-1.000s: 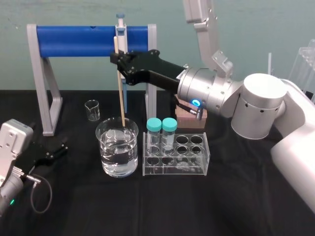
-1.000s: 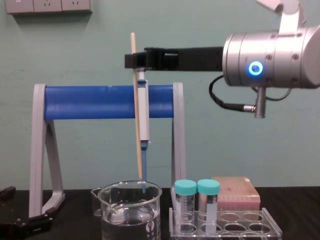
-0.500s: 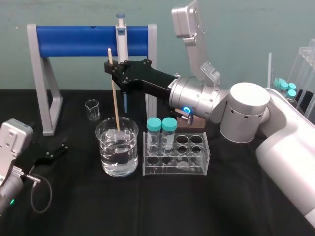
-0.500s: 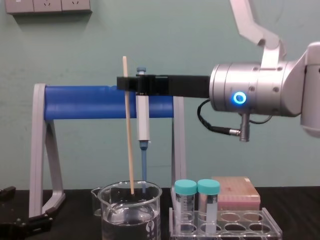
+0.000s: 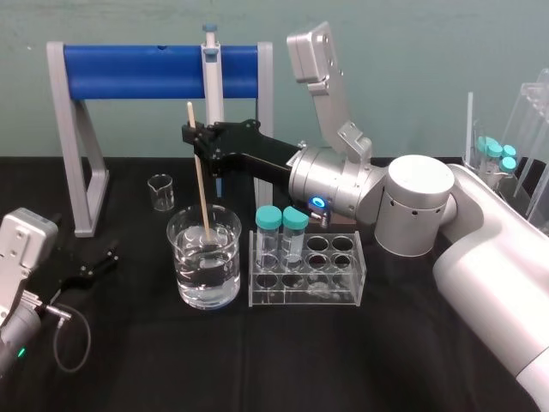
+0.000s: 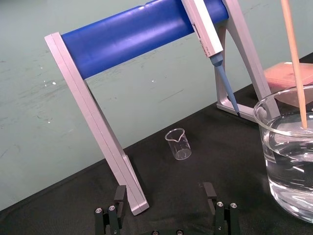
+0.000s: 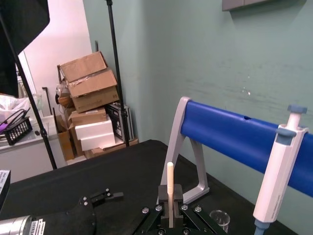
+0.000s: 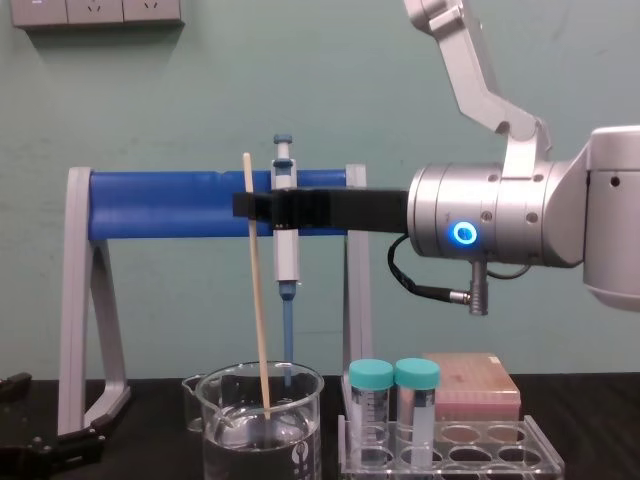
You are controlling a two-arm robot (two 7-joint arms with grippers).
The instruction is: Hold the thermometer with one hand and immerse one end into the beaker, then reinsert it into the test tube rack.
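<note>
The thermometer, a thin pale tan rod, stands nearly upright in my right gripper, which is shut on its upper part. Its lower end reaches down inside the large glass beaker, to about the water surface. From the side, the thermometer runs from the right gripper down into the beaker. The clear test tube rack sits just right of the beaker. My left gripper rests open on the table at the left, also seen as the left gripper.
A grey stand with a blue bar holds a hanging pipette just behind the beaker. A small glass beaker sits behind left. Two teal-capped tubes stand in the rack, a pinkish tip box behind it.
My right gripper has come down and slightly left with the thermometer. The rod's lower end has gone from above the beaker's rim to down inside it. The left arm has not moved.
</note>
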